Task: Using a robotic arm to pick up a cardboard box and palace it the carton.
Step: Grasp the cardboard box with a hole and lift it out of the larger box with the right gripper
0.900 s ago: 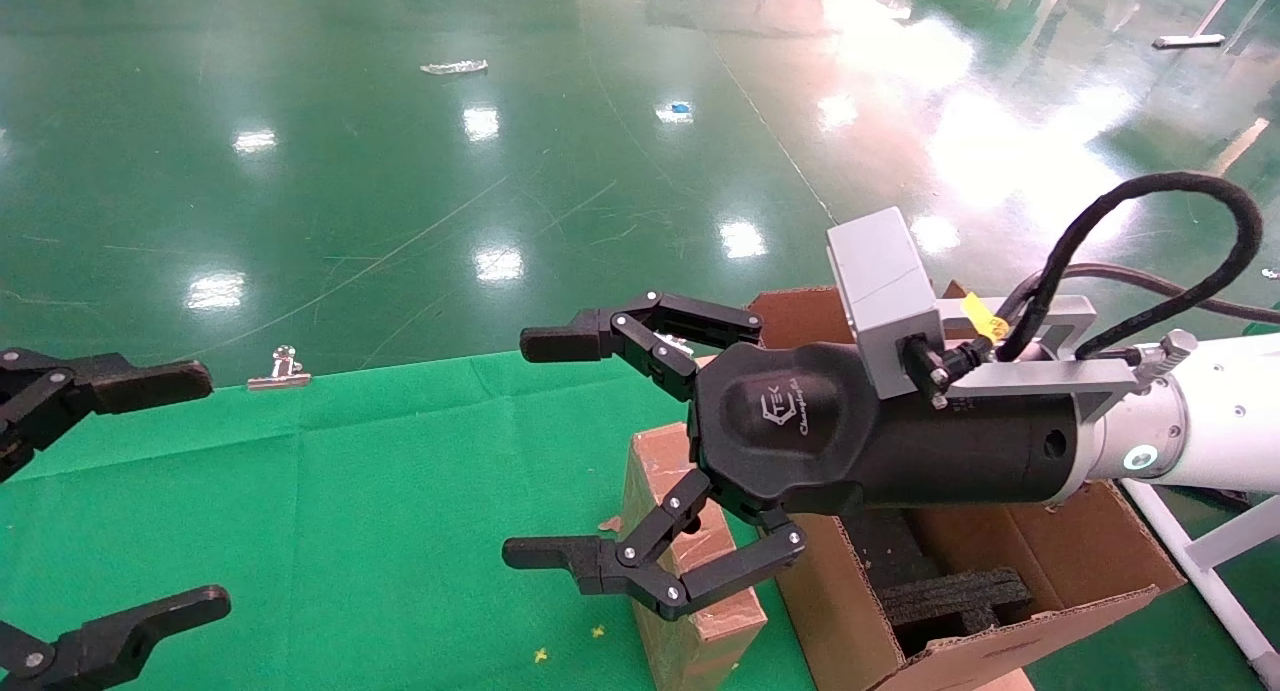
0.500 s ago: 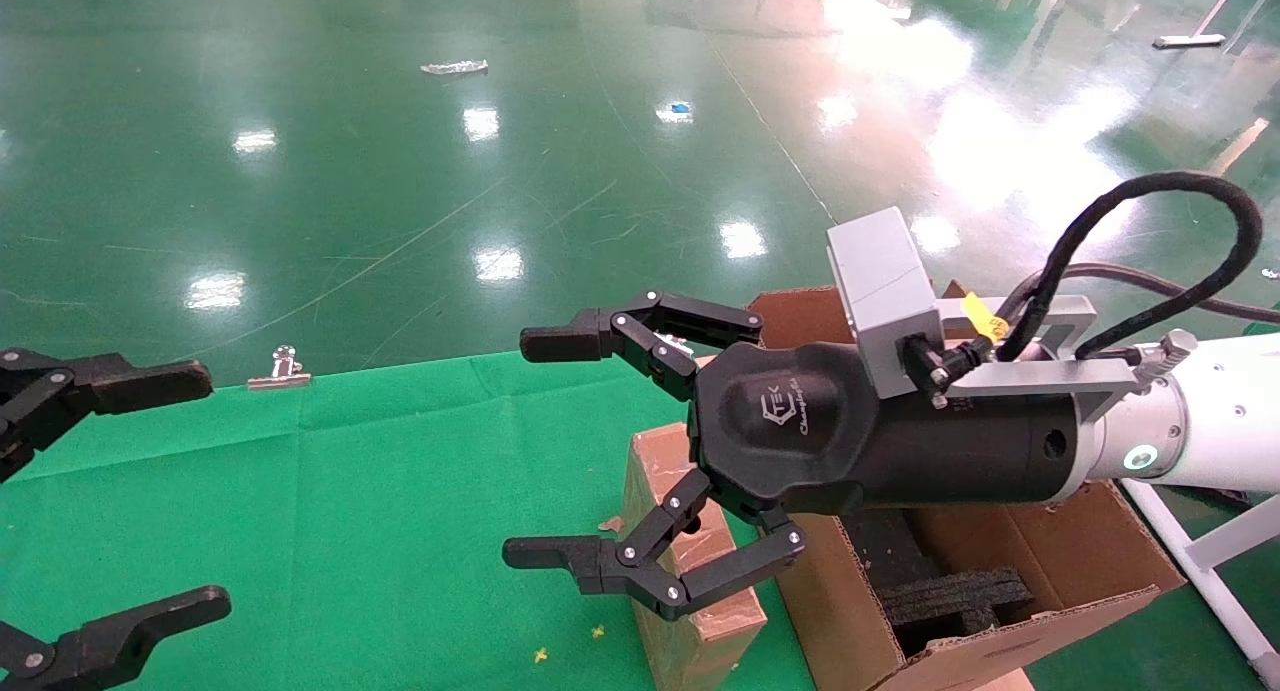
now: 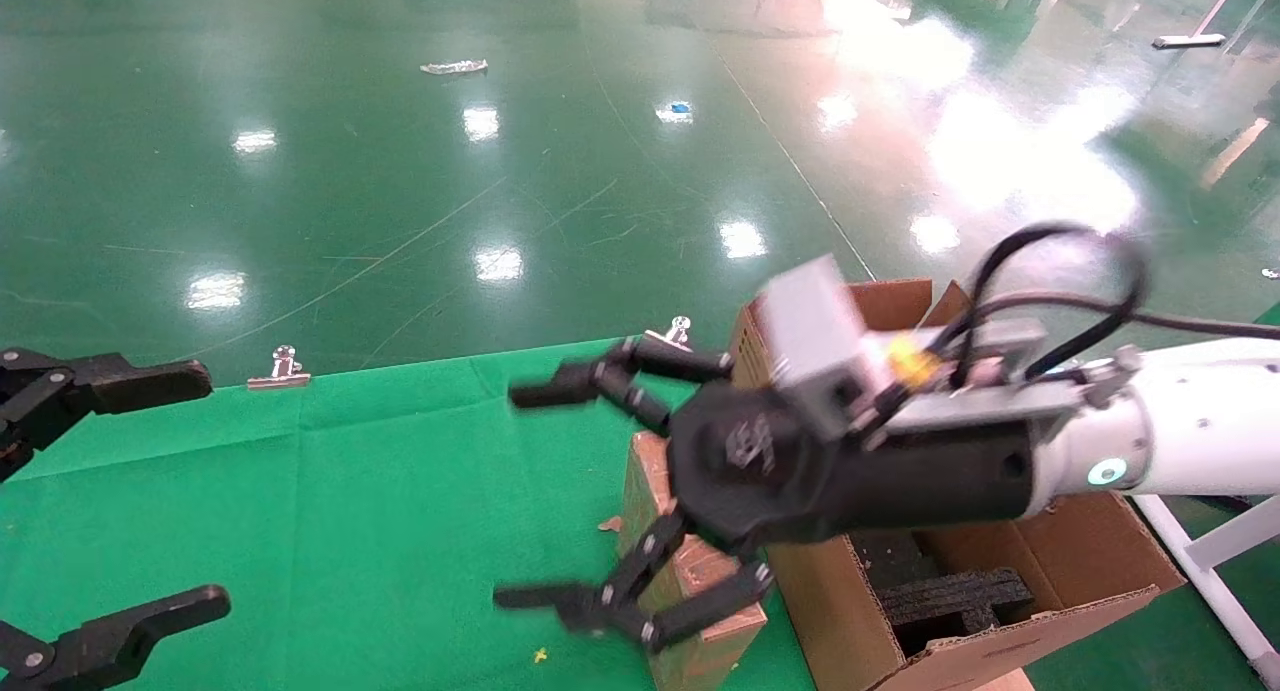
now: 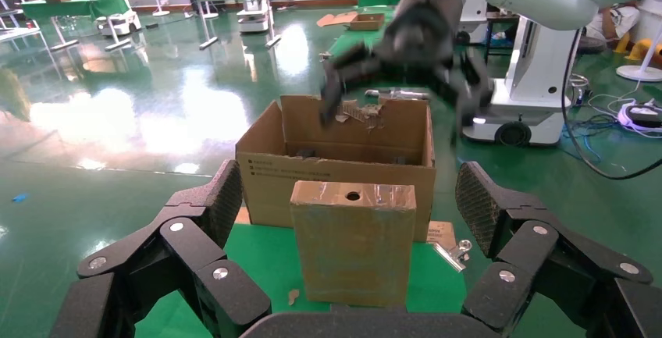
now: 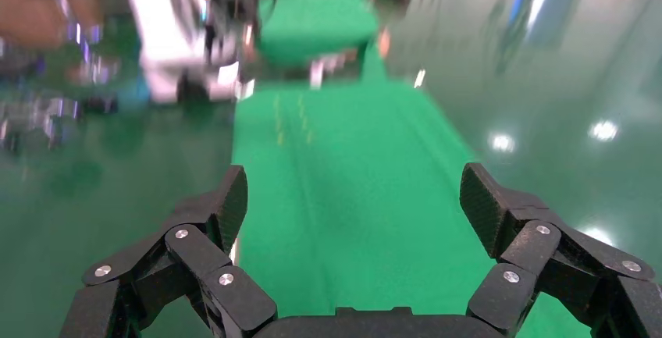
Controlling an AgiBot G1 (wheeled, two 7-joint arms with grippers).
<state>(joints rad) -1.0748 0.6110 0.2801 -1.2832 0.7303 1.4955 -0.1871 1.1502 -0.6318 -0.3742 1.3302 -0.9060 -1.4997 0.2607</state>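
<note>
Cardboard-wise, the big brown corrugated carton [image 3: 1050,571] with black foam blocks inside sits at the right edge of the green cloth-covered table [image 3: 350,491], and the small narrow brown cardboard box [image 3: 690,581] with a round hole in its narrow face stands upright on the cloth, just beside the carton's left wall. The white robotic arm's right gripper [image 3: 560,491] hangs over that small box with its 2 black fingers spread wide, gripping nothing. The left gripper [image 3: 150,491] sits parked at the table's left edge, fingers also splayed and empty.

Small cardboard box [image 3: 690,581] stands upright, close to the carton [image 3: 1000,571]
</note>
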